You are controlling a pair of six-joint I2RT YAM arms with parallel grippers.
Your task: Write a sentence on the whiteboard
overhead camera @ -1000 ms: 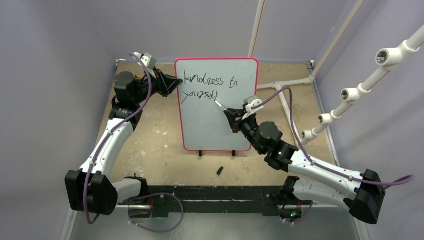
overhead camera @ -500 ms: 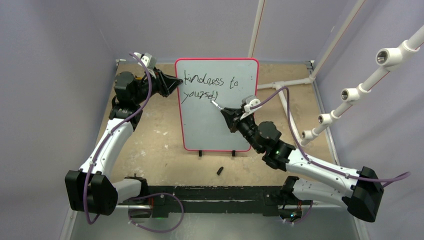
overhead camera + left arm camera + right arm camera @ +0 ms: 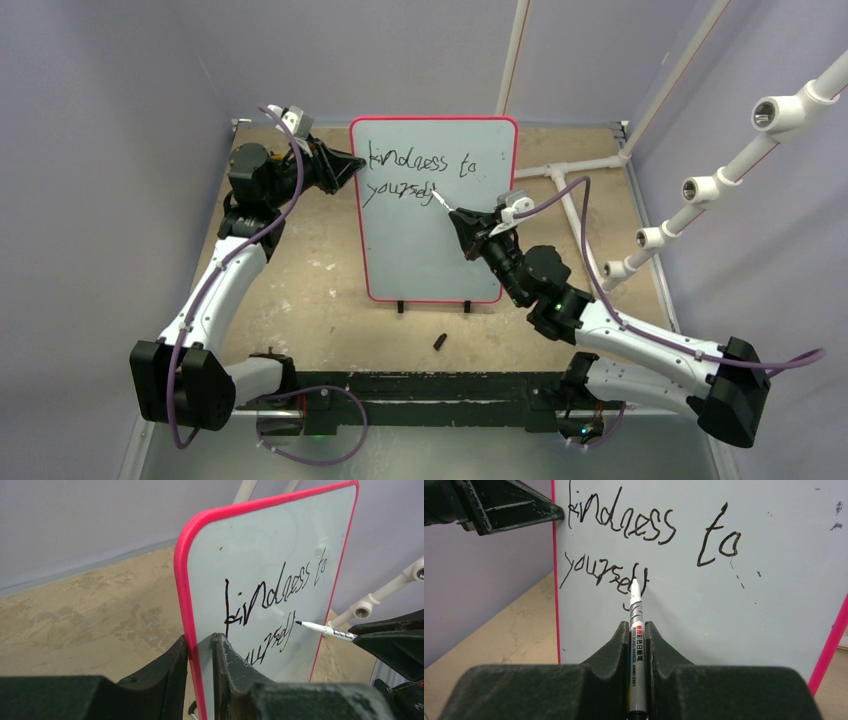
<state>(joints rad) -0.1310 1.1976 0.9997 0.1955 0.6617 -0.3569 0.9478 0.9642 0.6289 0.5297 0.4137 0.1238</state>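
The whiteboard [image 3: 425,262] stands upright on its small black feet [image 3: 401,306] in the middle of the sandy tabletop [image 3: 300,290], and its writing face is turned towards the two arms. On the upper part of the whiteboard I read the sentence [image 3: 405,160] in thin black script, "kindness to" on the first line and "yourself" under it. The last letters are rather rough. The left pincer [image 3: 356,164] is at the left edge of the whiteboard, near the top. It is closed on the red rim, with one finger in front of the board and one behind it. The right pincer [image 3: 465,222] is in front of the whiteboard, a little right of the second line. Its fingers are pressed together on a slim white marker [image 3: 634,610], which points up and to the left. The tip of the marker is at the end of the word "yourself", touching the surface or very close to it; I cannot tell which. In front of the whiteboard, near its feet, a small black piece [image 3: 440,342] lies on the tabletop. Right of the whiteboard, white pipes [image 3: 700,185] rise at a slant.
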